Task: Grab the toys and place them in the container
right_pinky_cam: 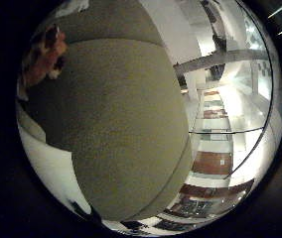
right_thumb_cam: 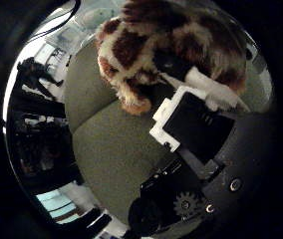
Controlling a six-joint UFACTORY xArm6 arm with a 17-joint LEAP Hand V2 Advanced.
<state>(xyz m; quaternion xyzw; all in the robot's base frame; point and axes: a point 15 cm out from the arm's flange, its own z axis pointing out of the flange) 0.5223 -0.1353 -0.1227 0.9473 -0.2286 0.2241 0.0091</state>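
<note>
while the palm hung close over the olive-green cushion [right_pinky_cam: 126, 129], the hand [right_thumb_cam: 191, 124] had its white and black fingers curled against a brown-and-cream spotted plush toy [right_thumb_cam: 146, 45]. it looked clamped on the toy, though the fingertips were partly hidden in the fur. the toy sat right at the cushion, by the seam. beyond the cushion's edge ran a tiled floor [right_pinky_cam: 215, 163].
</note>
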